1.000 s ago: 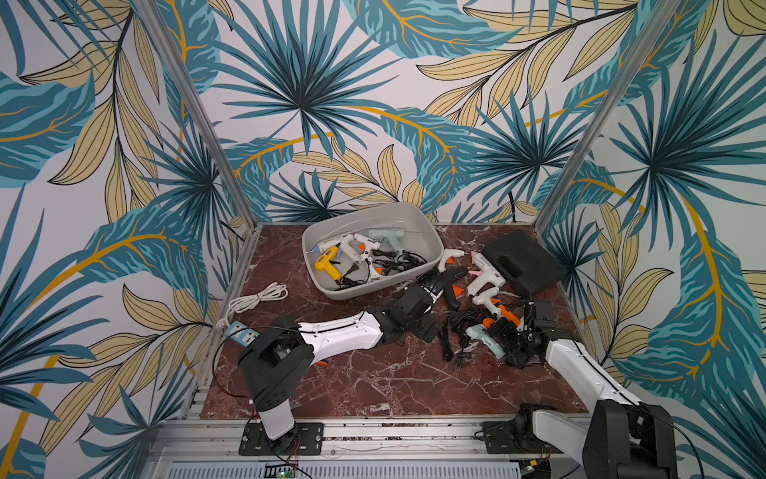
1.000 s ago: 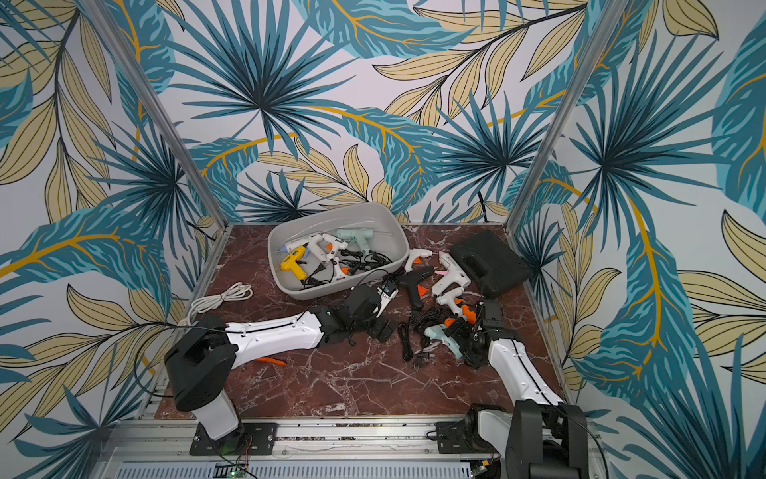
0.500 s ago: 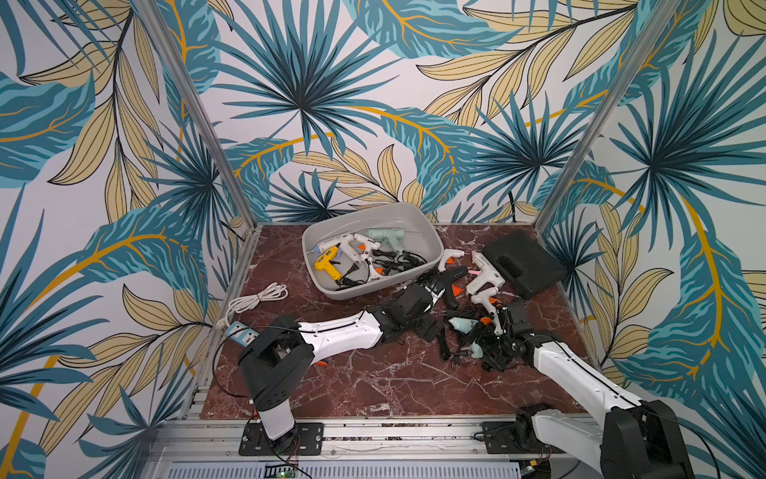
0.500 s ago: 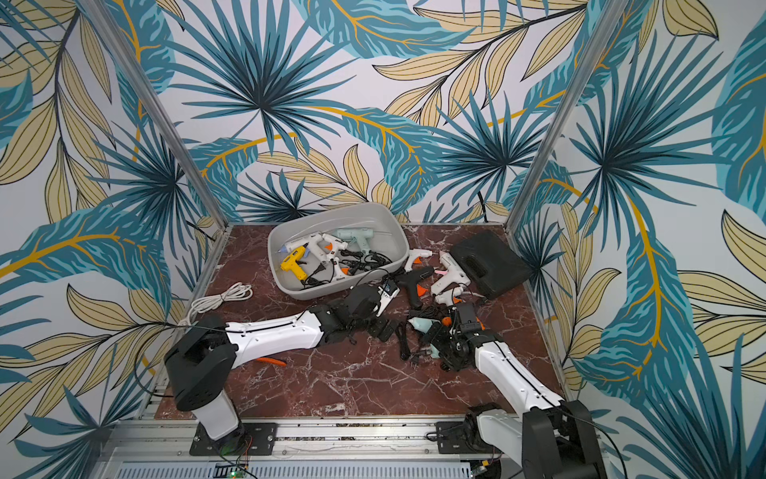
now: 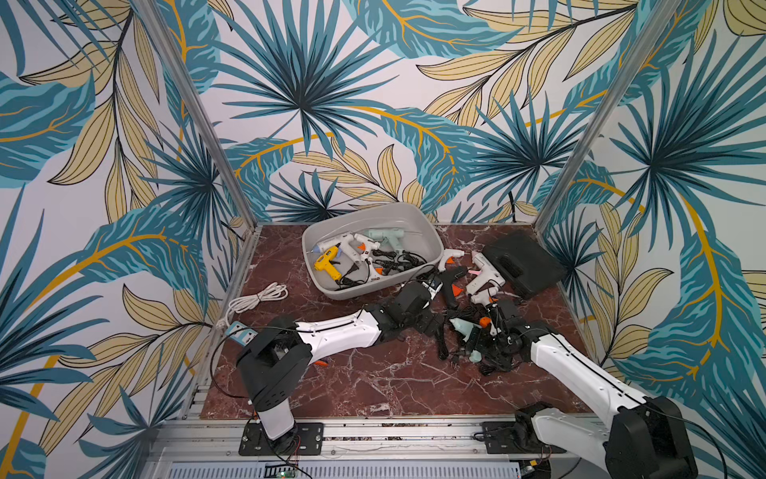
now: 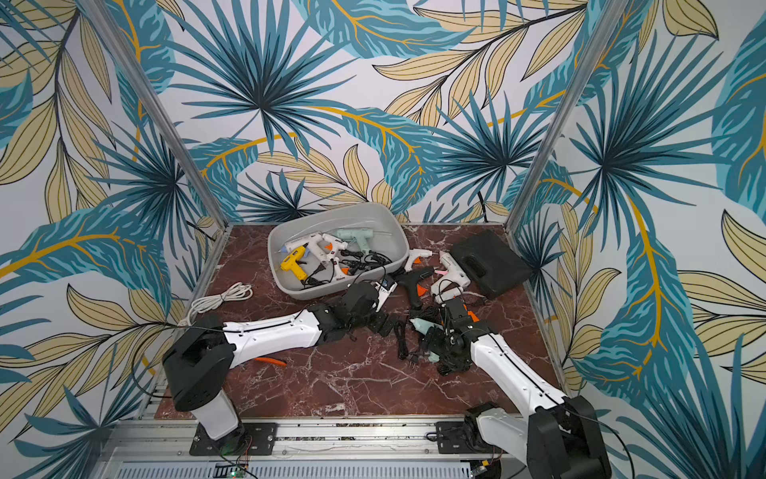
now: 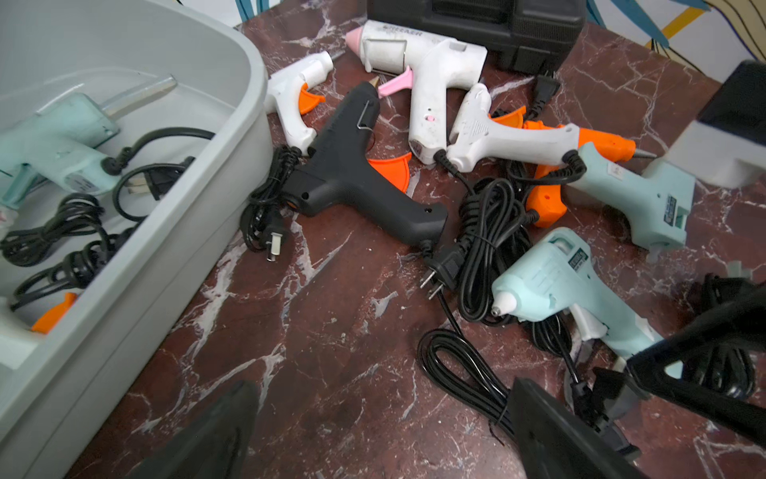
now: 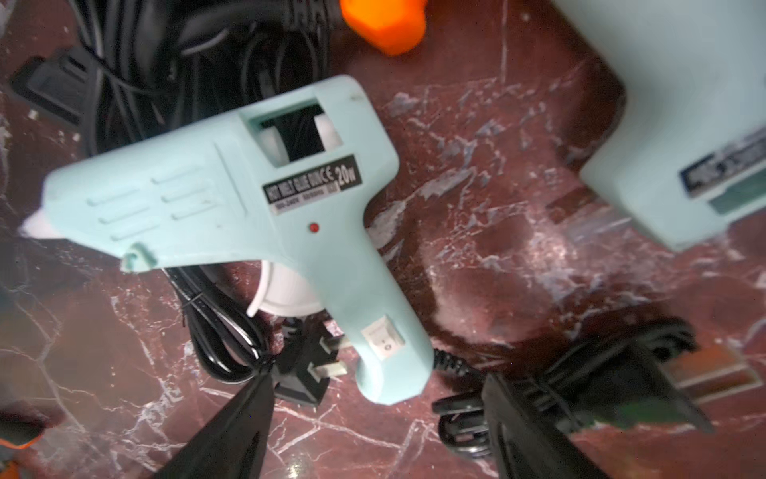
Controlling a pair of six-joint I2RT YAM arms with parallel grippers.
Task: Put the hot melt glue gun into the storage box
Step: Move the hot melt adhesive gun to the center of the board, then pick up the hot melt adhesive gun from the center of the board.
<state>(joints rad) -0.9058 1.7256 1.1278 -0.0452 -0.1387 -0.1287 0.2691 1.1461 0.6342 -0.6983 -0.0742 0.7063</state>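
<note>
The light grey storage box stands at the back and holds several glue guns and cords. A light blue hot melt glue gun lies flat on the marble table among black cords. My right gripper is low over it and open, a finger on each side of the handle's butt, gaps showing on both sides. My left gripper is wide open over bare marble near the box's front, holding nothing.
A black glue gun, several white ones and another light blue one lie right of the box. A black hard case sits at the back right. A coiled white cable lies at the left.
My right arm has swung left toward the middle and stayed low, ending over the light blue glue gun, its jaws narrowing a little. The left arm has stayed still.
</note>
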